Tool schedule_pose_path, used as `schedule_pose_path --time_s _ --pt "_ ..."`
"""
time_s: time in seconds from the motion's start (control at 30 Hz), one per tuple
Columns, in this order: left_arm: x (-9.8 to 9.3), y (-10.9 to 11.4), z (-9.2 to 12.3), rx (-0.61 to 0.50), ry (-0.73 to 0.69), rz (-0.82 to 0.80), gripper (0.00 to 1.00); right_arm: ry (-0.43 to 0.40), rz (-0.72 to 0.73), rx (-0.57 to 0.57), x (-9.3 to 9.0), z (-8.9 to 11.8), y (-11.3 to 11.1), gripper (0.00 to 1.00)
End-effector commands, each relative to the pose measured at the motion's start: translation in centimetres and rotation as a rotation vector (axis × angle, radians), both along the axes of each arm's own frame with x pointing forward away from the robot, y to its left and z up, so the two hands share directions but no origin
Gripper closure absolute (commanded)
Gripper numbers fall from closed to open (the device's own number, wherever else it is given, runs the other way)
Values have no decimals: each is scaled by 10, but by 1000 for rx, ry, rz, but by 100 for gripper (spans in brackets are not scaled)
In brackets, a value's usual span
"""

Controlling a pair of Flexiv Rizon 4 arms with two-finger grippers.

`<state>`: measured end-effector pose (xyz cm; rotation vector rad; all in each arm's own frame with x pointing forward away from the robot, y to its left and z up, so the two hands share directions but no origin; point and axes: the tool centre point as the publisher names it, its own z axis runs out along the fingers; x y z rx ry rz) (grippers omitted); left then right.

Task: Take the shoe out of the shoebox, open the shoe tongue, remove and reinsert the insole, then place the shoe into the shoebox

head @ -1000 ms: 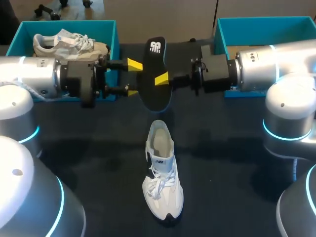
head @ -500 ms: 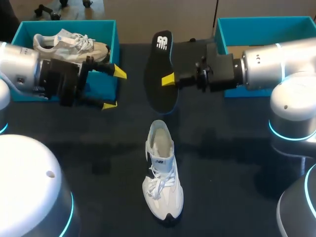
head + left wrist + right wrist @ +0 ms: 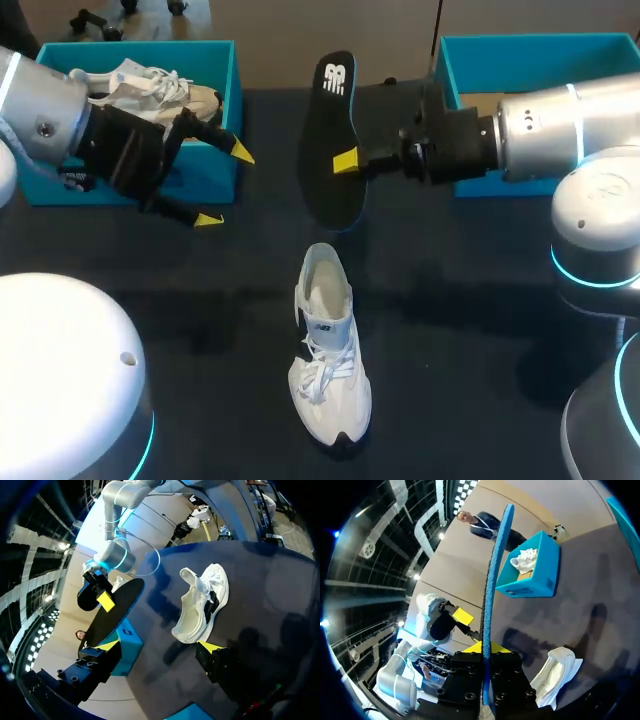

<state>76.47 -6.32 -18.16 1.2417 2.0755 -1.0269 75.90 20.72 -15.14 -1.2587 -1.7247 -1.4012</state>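
left gripper (image 3: pixel 224 186) has backed off, fingers wide, empty — right gripper (image 3: pixel 342 160) pinches insole (image 3: pixel 322 138).

The dark bench (image 3: pixel 470 340) is carrying three items. A white shoe (image 3: pixel 328 350) is standing upright on its sole near the middle, with its toe pointing toward the near edge, its heel pointing toward the far edge and its opening facing up. The teal left box (image 3: pixel 190 48) is sitting at the far left corner. The teal right box (image 3: pixel 540 45) is sitting at the far right corner. Both boxes are sitting with open tops facing up, well apart from the shoe and from each other.
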Motion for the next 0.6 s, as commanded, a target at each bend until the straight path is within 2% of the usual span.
schedule_pose_path --time_s 0.03,0.17,0.3,0.6 --pt "1 0 2 20 6 -7 0 0 -2 -2 0 0 1 100" --pt "-1 1 -2 25 21 20 0 0 -2 -2 0 0 1 100" --pt "-6 1 -14 147 129 171 0 -14 2 -13 -1 -4 -2 100" --pt "-8 1 -22 258 294 326 0 -78 -67 -36 1 -17 -6 100"
